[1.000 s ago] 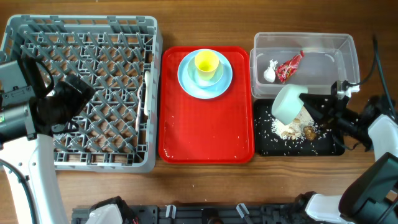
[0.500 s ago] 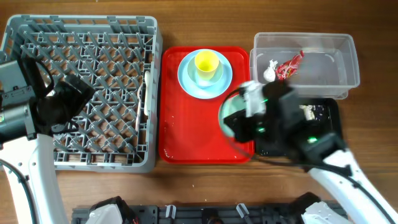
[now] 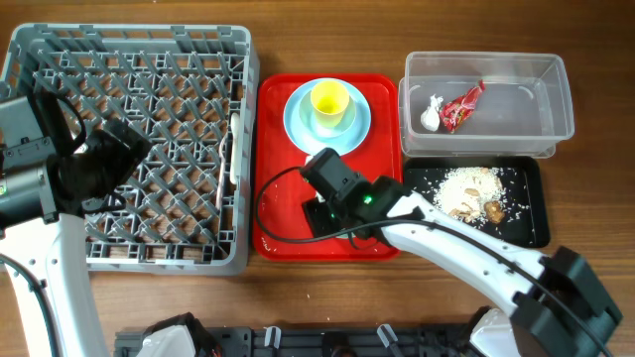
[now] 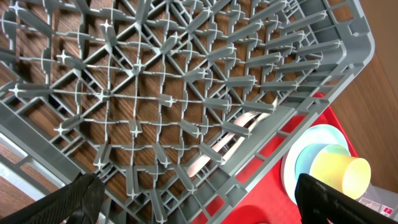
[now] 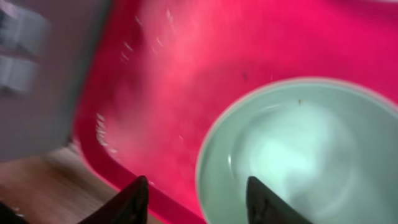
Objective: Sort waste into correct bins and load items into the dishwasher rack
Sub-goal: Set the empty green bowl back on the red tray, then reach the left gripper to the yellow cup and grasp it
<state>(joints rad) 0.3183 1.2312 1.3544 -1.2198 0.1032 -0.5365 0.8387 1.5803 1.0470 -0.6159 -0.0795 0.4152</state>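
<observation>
- Right gripper (image 5: 198,200): hanging low over the red tray (image 3: 288,203), fingers standing partly apart and clamping nothing. The rim of the bowl (image 5: 292,155) is lying between the tips.
- Bowl: pale green, sitting upright on the red tray near its front edge. The view is blurred.
- Left gripper (image 4: 202,198): hovering over the rack (image 3: 129,59), jaws spread wide, holding nothing.
- Cup (image 3: 329,99): yellow, sitting on the blue plate (image 3: 296,124) at the tray's far end.
- Wrapper (image 3: 462,104) and tissue (image 3: 431,114): lying in the clear tub (image 3: 556,99).
- Rice scraps (image 3: 468,188): lying in the black tray (image 3: 526,223).
</observation>
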